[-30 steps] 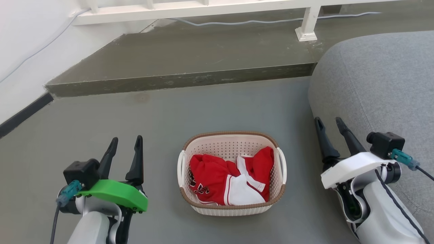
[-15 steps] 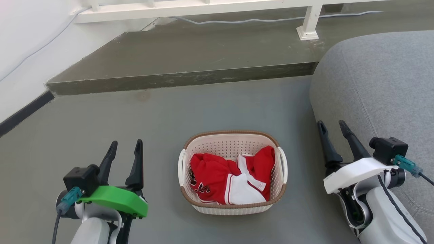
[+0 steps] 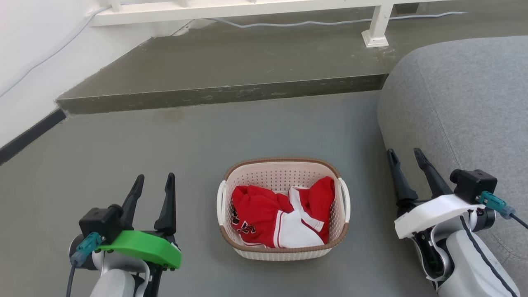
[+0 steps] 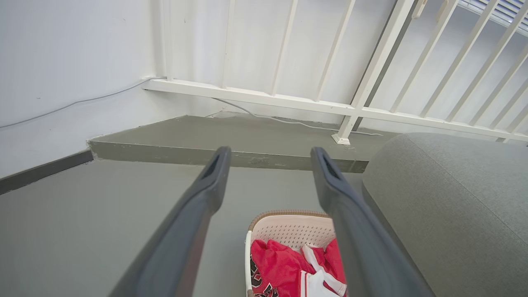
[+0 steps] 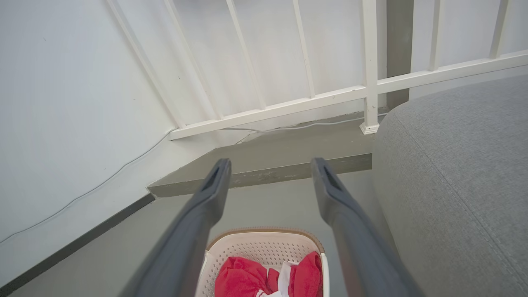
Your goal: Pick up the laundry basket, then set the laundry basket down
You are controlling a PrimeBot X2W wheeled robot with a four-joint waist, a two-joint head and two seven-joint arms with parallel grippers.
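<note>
The laundry basket (image 3: 280, 175) is cream-white and perforated, with a brown woven-look rim and white side handles. It stands on the grey floor in the lower middle of the head view and holds red and white clothing (image 3: 280, 218). My left gripper (image 3: 154, 179) hangs open to the basket's left, well apart from it. My right gripper (image 3: 404, 153) hangs open to its right, close to the sofa. The basket (image 4: 288, 231) also lies low between the left wrist view's fingers, and the basket (image 5: 264, 247) sits the same way in the right wrist view.
A grey sofa (image 3: 462, 103) fills the right side, close behind my right gripper. A raised concrete step (image 3: 222, 95) crosses the floor beyond the basket, with a white railing (image 3: 375, 24) and a cable on it. A white wall with a dark skirting runs along the left.
The whole head picture has shifted slightly, so the camera moved. Both grippers sit a little lower in the view. The basket rests where it was.
</note>
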